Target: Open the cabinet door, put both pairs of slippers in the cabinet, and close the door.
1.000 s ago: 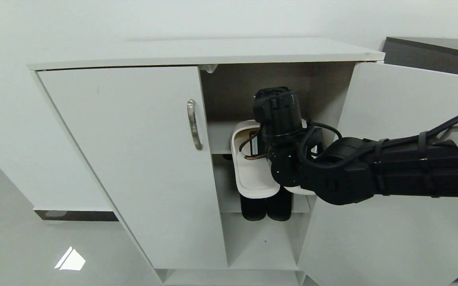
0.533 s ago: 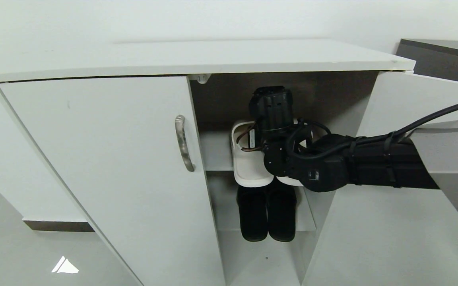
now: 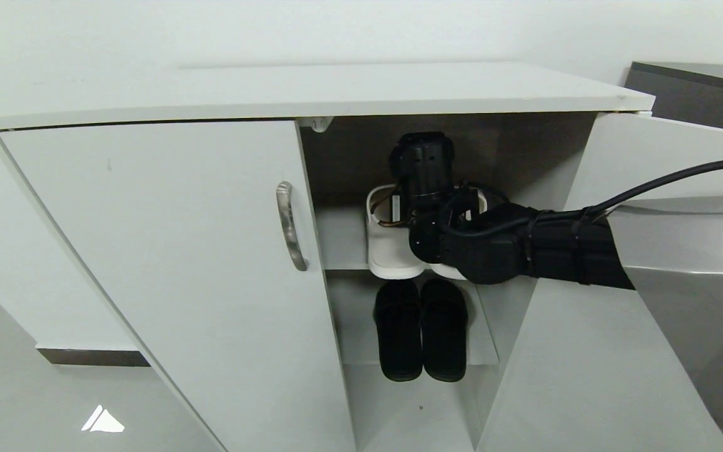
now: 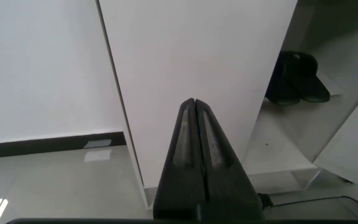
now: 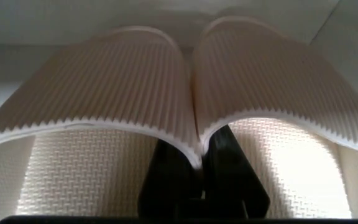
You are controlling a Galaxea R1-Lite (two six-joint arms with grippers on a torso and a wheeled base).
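1. In the head view, the right arm (image 3: 524, 251) covers most of the white slippers (image 3: 393, 251) on the upper shelf (image 3: 342, 242). Of the one nearer the open door (image 3: 594, 364) we see just a sliver of sole.
2. From the right wrist, the right gripper (image 5: 201, 168) has its fingers (image 5: 166, 180) under the slipper straps, so we cannot see their tips.
3. The foot of the cabinet (image 3: 311, 88) and the open door are cut off at the head view's lower edge.
4. From the left wrist, the closed door (image 4: 191, 50) hides part of the black slippers (image 4: 300, 78).
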